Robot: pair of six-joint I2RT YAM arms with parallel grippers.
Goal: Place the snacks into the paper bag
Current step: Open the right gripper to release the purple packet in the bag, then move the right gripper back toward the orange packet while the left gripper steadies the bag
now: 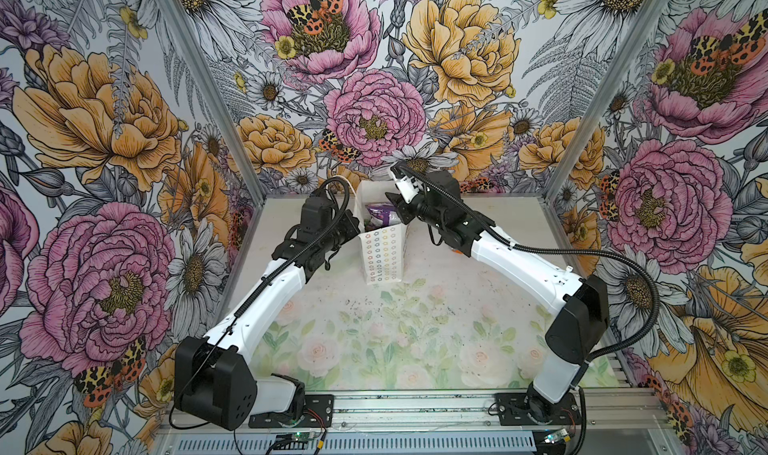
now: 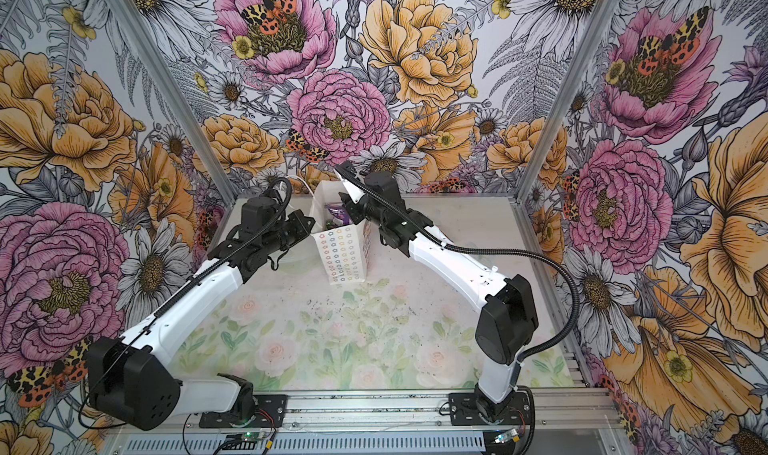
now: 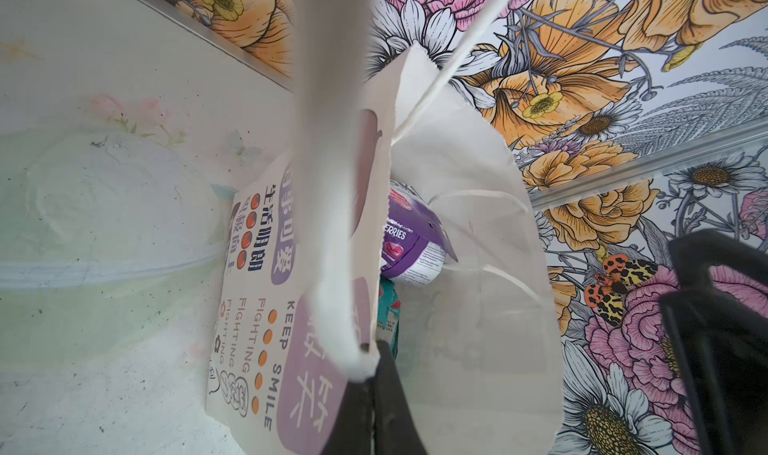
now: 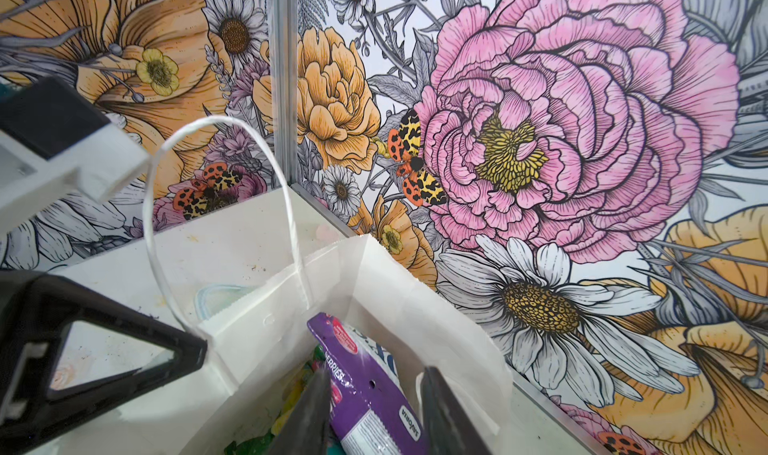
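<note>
Paper bag (image 1: 384, 261) upright on table (image 1: 374, 328), mouth open. Left gripper (image 3: 371, 369) clamped tight on bag's rim. Right gripper (image 4: 374, 374) over bag's mouth, fingers parted, straddling purple packet (image 4: 365, 394), clear gap at one finger. Purple packet inside bag, topmost. Teal packet (image 3: 390, 311) just beneath it, against bag's wall.

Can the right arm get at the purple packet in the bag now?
Probably yes. The right gripper hangs over the open paper bag, jaws apart, the purple packet between them; the left gripper pinches its wall.
</note>
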